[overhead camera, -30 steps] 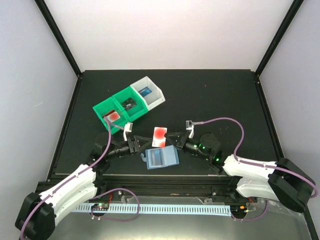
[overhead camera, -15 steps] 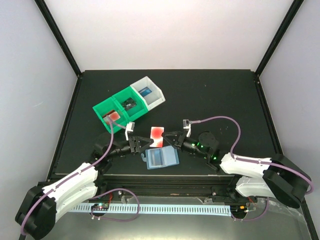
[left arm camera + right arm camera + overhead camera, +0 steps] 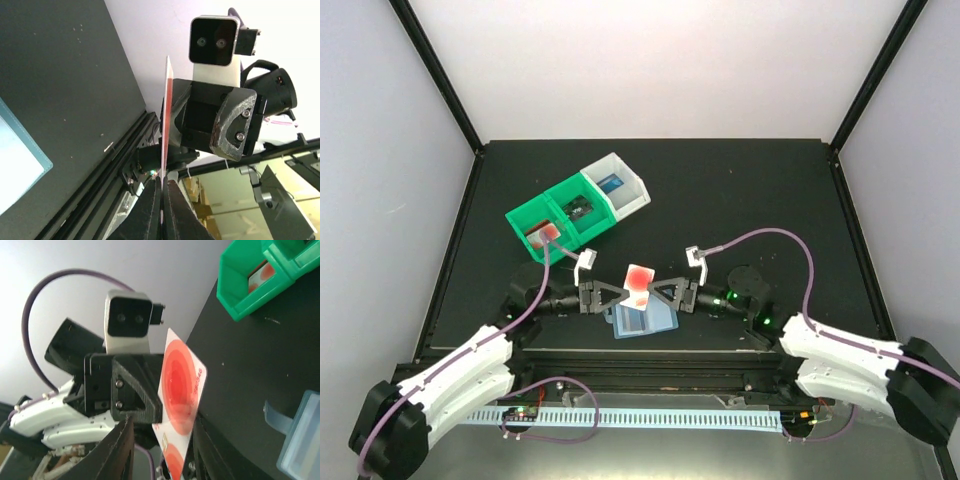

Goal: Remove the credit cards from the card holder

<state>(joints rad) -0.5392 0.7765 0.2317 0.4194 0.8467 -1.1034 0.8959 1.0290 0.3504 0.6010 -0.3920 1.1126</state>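
Observation:
A white credit card with a round red mark stands on edge just above the pale blue card holder, which lies flat on the black table. My left gripper is shut on the card's left edge; the left wrist view shows the card edge-on, pinched between the closed jaws. My right gripper faces it from the right with its jaws open. In the right wrist view the card stands between the spread fingers, apart from them. The holder's corner shows at lower right.
A green bin and an adjoining white bin sit behind the grippers at the left. A red card, a dark card and a blue card lie in their compartments. A metal rail runs along the near edge.
The left gripper closed on the red-marked card, then the right gripper let go of it and opened. The card has shifted slightly toward the holder.

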